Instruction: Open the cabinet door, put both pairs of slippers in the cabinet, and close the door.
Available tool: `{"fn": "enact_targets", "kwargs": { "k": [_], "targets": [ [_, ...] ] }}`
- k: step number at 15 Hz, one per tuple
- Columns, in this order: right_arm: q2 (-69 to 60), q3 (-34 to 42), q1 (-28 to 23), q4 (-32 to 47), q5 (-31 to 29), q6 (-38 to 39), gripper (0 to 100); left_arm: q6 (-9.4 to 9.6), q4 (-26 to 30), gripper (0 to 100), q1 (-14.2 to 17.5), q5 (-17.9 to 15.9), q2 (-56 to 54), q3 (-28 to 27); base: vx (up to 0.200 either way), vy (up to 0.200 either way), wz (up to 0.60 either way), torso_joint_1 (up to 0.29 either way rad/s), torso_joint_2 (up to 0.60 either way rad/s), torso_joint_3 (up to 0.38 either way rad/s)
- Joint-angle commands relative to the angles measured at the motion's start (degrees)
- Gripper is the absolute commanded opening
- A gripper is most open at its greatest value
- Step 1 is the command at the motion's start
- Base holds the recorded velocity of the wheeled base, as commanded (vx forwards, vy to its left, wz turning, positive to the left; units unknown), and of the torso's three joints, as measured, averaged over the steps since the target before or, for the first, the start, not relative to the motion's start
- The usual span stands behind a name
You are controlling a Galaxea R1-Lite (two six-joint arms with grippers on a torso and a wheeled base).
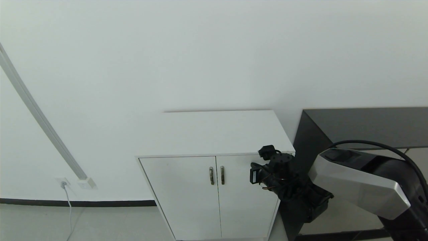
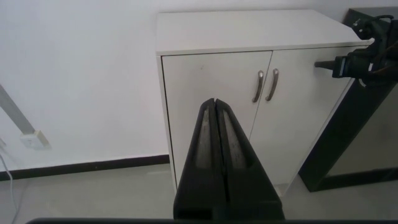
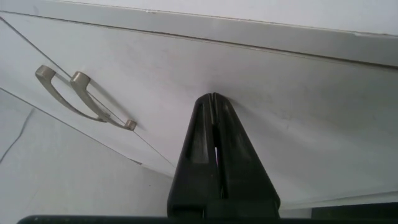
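A white wooden cabinet with two doors (image 1: pixel 214 134) stands in the lower middle of the head view, against a plain white wall (image 1: pixel 214 50). Both doors are shut. Two small silver metal handles (image 1: pixel 211 175) stand upright side by side where the doors meet.

The right pincer (image 1: pixel 252 175) is black. It sits in the lower right part of the frame, in front of the top part of the cabinet's right door (image 1: pixel 244 207), to the right of the handles. Its two fingers are pressed together and hold nothing. In the right wrist view the right pincer's (image 3: pixel 214 96) tips are right up at the door, but I cannot tell if they touch it.

The left pincer (image 2: pixel 215 102) is black too. Its fingers are pressed together with nothing between them. It is well back from the cabinet and points at the left door (image 2: pixel 211 93).

A flat black tabletop (image 1: pixel 367 124) is just beside the cabinet, on the right of the frame. At the lower left, a white wall plug with a thin cord (image 1: pixel 63 183) sits low on the wall. A long white slanted strip (image 1: pixel 40 117) runs down the wall to it. The floor (image 1: pixel 100 224) is grey.
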Motion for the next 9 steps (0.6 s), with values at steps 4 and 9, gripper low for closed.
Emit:
{"fn": "enact_targets", "kwargs": {
  "k": [4,9],
  "targets": [
    [-2.98,4.40,0.19,-0.70,-0.02,0.00,0,-0.02,0.00,0,0.03,-0.02,0.04,0.00,0.000,0.000,0.00,0.000,0.00,0.000],
    [-14.23,17.76,-0.25,-2.81,-0.28,0.35,0,-0.02,0.00,0,0.03,-0.02,0.04,0.00,0.000,0.000,0.00,0.000,0.00,0.000]
  ]
}}
